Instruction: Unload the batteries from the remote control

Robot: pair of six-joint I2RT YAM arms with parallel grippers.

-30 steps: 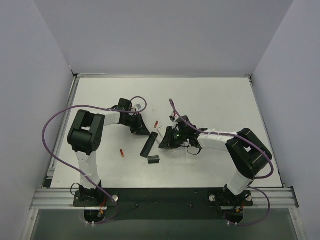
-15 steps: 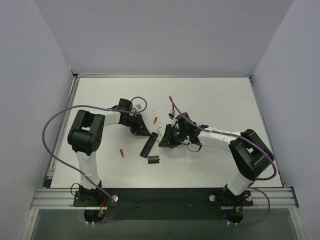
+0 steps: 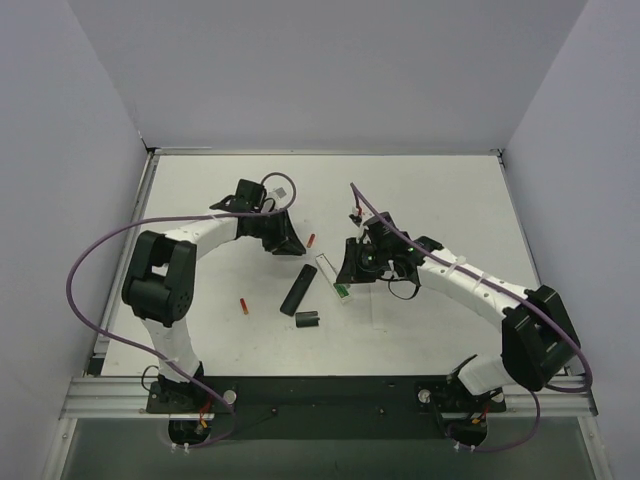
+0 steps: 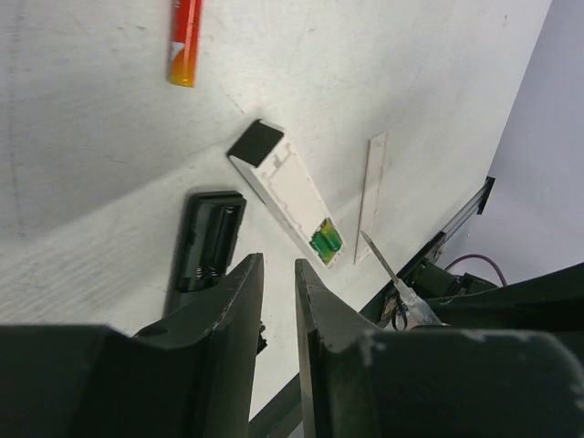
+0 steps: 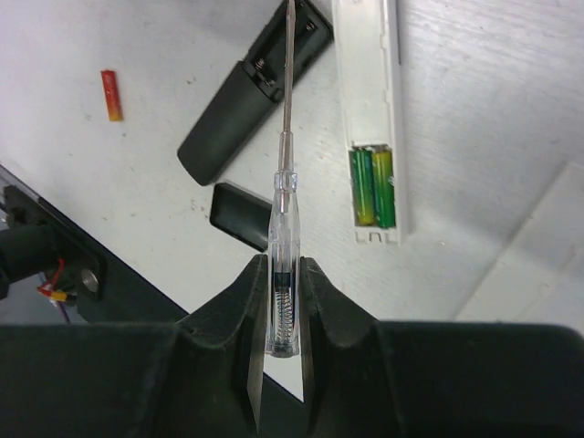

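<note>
Top view: the two green batteries (image 3: 341,291) are sitting in the near end of the white remote (image 3: 330,268).

Left wrist: the left gripper (image 4: 276,266) is hanging slightly parted and empty.

Right wrist: the right gripper (image 5: 283,270) is pinching a screwdriver (image 5: 283,196). Its tip is lifted clear of the cells.

Two green batteries (image 5: 372,187) lie side by side inside the open white remote (image 5: 365,91), just right of the black remote (image 3: 298,290). One red battery (image 3: 244,306) lies flat to the left of the black remote. A second red battery (image 3: 311,240) lies behind it.
</note>
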